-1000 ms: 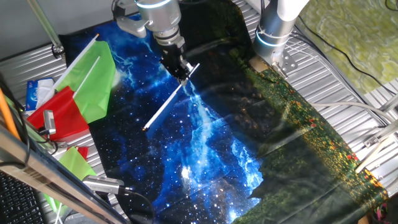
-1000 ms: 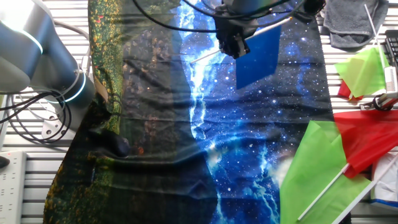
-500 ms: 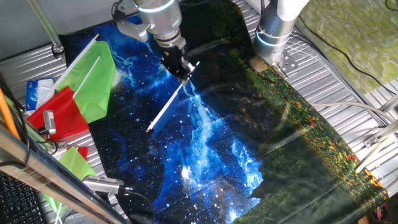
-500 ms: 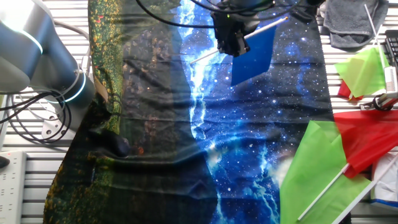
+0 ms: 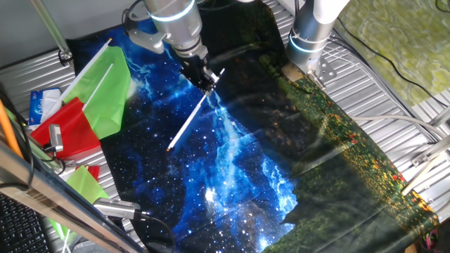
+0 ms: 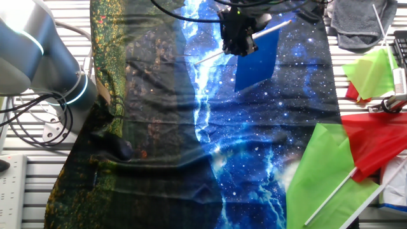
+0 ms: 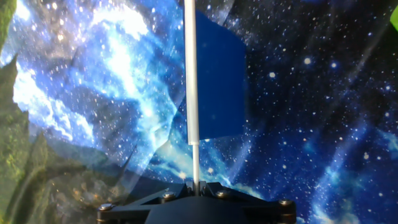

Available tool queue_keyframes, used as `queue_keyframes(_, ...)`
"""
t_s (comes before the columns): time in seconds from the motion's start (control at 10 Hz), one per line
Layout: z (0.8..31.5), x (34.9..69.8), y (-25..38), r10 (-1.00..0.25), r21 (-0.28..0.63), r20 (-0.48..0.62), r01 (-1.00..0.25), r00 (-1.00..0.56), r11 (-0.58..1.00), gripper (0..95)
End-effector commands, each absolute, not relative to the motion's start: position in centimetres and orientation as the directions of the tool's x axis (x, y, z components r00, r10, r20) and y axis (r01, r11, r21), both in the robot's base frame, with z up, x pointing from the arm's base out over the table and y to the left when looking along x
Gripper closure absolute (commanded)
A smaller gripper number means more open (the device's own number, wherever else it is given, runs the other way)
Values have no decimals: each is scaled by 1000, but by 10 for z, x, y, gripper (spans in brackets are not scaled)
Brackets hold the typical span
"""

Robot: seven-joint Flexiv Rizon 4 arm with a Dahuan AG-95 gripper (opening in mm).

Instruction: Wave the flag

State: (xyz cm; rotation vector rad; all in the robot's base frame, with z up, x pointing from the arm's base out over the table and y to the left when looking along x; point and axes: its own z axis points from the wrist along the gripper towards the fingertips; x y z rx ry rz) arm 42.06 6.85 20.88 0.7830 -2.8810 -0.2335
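We see the gripper (image 6: pixel 238 43) clenched on the flag (image 6: pixel 256 56) stick, upper centre of the other fixed view. In one fixed view the blue cloth blends into the galaxy tablecloth (image 5: pixel 232 161); only the stick shows. Green flag (image 5: pixel 105 88) and red flag (image 5: pixel 67 130) lie overlapping, left edge.

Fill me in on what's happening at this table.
A robot arm holds a small blue flag by its white stick, the pincer shut on the stick near one end. The flag is lifted above a starry galaxy-print cloth, its blue panel hanging free. A green flag and a red flag lie unused at the table's side.
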Motion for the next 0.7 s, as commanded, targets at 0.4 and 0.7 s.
queue_keyframes(0.4,209,421,68,-540,215,91,-513,-837,831,950)
queue_keyframes(0.7,211,425,74,-557,219,88,-529,-826,820,950)
